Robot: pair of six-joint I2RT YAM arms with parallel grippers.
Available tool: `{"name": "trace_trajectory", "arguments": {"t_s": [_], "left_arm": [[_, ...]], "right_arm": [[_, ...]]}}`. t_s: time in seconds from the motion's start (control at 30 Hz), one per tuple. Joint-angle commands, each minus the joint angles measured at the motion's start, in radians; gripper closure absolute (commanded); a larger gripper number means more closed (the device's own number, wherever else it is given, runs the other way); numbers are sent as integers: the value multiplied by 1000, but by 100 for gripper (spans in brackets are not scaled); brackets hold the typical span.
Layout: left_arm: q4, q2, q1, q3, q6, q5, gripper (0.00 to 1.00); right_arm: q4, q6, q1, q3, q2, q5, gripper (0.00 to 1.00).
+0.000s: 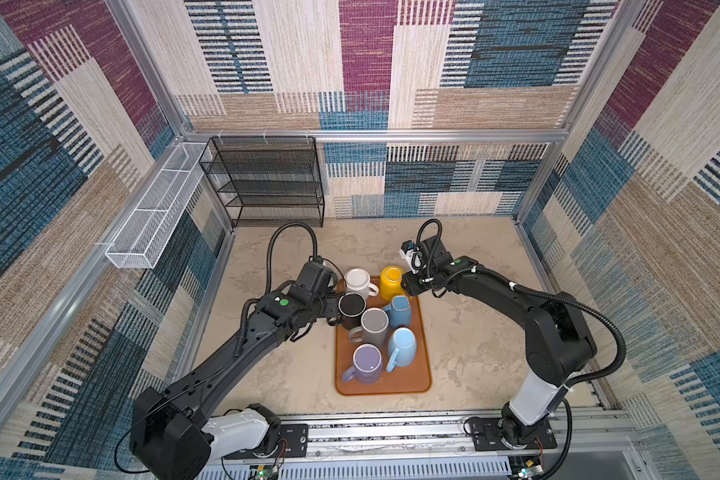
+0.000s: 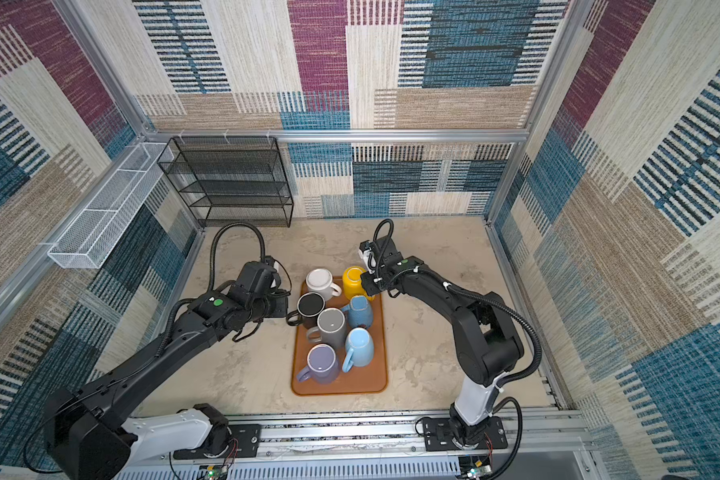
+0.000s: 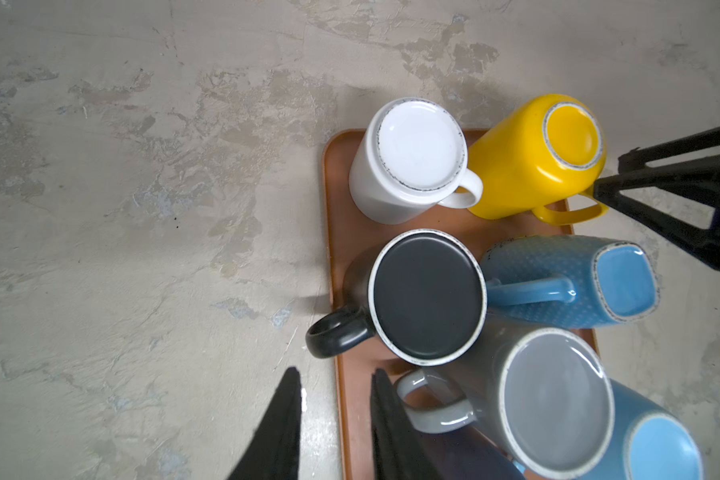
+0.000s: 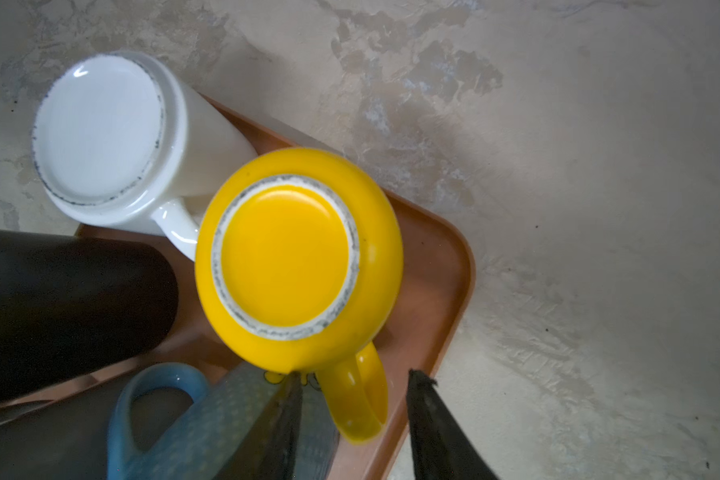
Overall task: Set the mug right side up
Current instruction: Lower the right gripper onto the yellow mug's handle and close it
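Yellow glazed ceramic, round-bellied and glossy, the upside-down yellow mug [image 4: 285, 257] stands at a far corner of the shallow orange-brown tray [image 4: 441, 266], its unglazed foot ring up and its loop handle pointing at the right gripper [image 4: 356, 374]; that claw is moderately parted, one black finger on each side of the handle, with a gap showing on the outer side, so it holds nothing. The left gripper [image 3: 335, 372] hovers over the tray's edge near the handle of the matte black mug [image 3: 429, 295], narrowly parted and also empty. My guess is that the yellow mug is the one to be flipped. The main risk is a slip, since the slick glaze and thin curved handle give hard fingers little purchase, and the heavy body could twist out mid-turn. Crowding is the second risk; the smooth white mug [image 4: 96, 129] has its handle touching or nearly touching the yellow wall, and the dimpled, square-based blue mug [image 4: 208, 419] sits just beside it, so a swing could knock either. The tray could also skid on the mottled, plaster-like table [image 4: 599, 166].
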Motion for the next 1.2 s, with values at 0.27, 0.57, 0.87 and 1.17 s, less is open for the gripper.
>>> {"name": "trace_trajectory", "arguments": {"t_s": [0.27, 0.57, 0.87, 1.17], "left_arm": [[16, 11, 13, 6, 51, 20, 74], [17, 9, 16, 1, 49, 25, 74], [20, 4, 17, -8, 46, 39, 72], [11, -15, 18, -11, 45, 29, 72]], "right_arm": [[-6, -12, 1, 12, 36, -36, 59], [4, -8, 2, 21, 64, -49, 62], [8, -6, 3, 35, 82, -39, 67], [17, -2, 1, 38, 84, -16, 77]]}}
